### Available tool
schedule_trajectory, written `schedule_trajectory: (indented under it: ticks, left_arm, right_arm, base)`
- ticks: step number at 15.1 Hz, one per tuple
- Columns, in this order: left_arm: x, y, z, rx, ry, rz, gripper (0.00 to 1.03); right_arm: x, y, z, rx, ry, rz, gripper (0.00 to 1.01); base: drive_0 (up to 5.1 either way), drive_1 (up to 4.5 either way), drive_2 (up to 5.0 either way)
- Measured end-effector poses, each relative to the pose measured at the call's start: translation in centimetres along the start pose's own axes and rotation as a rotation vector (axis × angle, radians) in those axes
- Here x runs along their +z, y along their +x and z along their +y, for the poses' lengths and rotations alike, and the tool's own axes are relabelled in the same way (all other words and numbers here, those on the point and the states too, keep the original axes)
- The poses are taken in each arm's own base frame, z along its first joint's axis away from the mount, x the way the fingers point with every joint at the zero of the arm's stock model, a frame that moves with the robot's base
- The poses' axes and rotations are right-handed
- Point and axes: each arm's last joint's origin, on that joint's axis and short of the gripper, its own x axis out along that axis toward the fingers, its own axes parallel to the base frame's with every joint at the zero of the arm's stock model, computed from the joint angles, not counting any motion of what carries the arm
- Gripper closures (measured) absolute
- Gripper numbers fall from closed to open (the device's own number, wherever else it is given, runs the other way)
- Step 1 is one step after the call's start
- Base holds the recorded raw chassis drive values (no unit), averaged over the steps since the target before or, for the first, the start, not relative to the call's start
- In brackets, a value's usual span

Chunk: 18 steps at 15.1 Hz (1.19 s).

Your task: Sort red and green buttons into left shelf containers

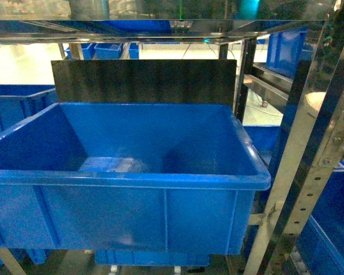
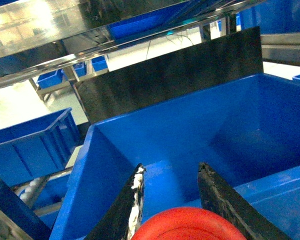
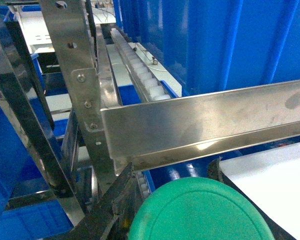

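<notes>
Head view: faces forward, slightly down, close on big blue bin (image 1: 160,172) on shelf. Left wrist view: looks over pincer (image 2: 170,200) into same bin (image 2: 190,130), dark panel (image 2: 180,75) behind shared with head view. Right wrist view: close under steel shelf rail (image 3: 205,125), facing rack frame.

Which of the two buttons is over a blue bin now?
The red button, held in the left hand above the big blue bin. The green button faces the shelf rail.
</notes>
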Motion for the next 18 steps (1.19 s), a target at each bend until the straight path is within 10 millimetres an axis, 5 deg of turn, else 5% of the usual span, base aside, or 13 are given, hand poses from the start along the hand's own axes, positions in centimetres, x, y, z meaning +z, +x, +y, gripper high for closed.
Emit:
schedule_trajectory:
  ticks: [6,18]
  left_arm:
    - [0.01,-0.01,0.02,0.004,0.0,0.001,0.75]
    - [-0.02,-0.01,0.1,0.01,0.0,0.003,0.75]
  right_arm:
    - [0.03,-0.01,0.0,0.0,0.0,-0.002,0.64]
    - [0.03,-0.01,0.02,0.006,0.0,-0.002,0.64]
  base:
    - [-4.5,3.56,1.5]
    - [0.0,0.0,0.0]
